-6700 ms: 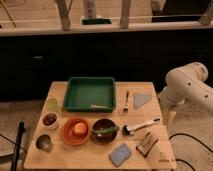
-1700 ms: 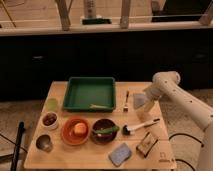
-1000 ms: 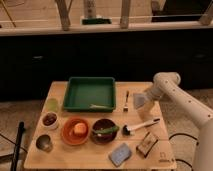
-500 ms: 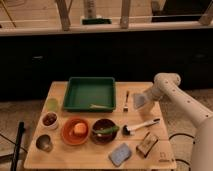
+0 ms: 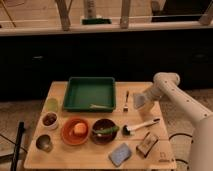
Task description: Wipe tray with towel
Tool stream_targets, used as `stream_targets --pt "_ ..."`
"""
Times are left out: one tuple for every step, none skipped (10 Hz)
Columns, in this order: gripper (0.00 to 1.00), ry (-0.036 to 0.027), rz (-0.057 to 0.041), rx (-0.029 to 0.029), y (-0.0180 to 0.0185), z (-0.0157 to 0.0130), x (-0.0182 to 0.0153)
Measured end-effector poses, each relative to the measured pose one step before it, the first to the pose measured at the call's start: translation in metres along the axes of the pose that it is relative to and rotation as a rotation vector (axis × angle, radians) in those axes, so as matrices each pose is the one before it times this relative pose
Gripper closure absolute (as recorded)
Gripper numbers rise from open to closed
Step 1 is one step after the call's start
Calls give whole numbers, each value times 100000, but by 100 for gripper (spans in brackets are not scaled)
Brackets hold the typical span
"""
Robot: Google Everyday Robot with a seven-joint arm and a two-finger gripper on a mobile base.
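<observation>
Tray [image 5: 90, 92] sits at the back edge of the surface [image 5: 80, 157], left of middle, open side up. A pale strip [image 5: 100, 106] lies inside by its front wall. Towel [image 5: 139, 105] lies flat near the right edge, well apart from the tray, with a small brush between them. Claw [image 5: 145, 97] hangs right over the towel, the arm reaching in from the right edge. The claw is wide open, but I cannot tell if it is touching the cloth.

My read is that this is the pick-up step and no wiping has begun. The claw probably comes from above because thin flat cloth needs a top pinch. The front half is crowded: orange plate [image 5: 75, 131], dark bowl [image 5: 104, 131], brush [image 5: 140, 126], blue-grey pad [image 5: 120, 154] at the front edge. The carry to the tray should pass above the small brush.
</observation>
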Motion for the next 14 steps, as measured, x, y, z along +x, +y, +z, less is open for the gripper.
stream_targets --pt "20 117 -982 -348 -137 119 -293" --pt "20 212 -565 -447 -31 105 -67" --pt "20 307 -501 -840 9 200 52" --pt "20 7 -209 -398 -81 123 15" --pt "22 -112 -545 -803 -56 312 -39" --pt "30 -410 -1098 -779 -104 313 -203" --pt "42 -511 -1175 -1033 69 340 -139" --pt "51 -337 -688 -983 134 106 40" --pt "61 -205 -661 -441 66 106 59" --pt "72 153 -549 -195 -27 56 -64" --pt "82 117 -72 -78 22 -115 -2" --pt "90 219 -55 -36 29 -94 70" --pt "98 223 -193 271 -103 -8 -17" --pt "100 -232 -571 -481 220 -4 49"
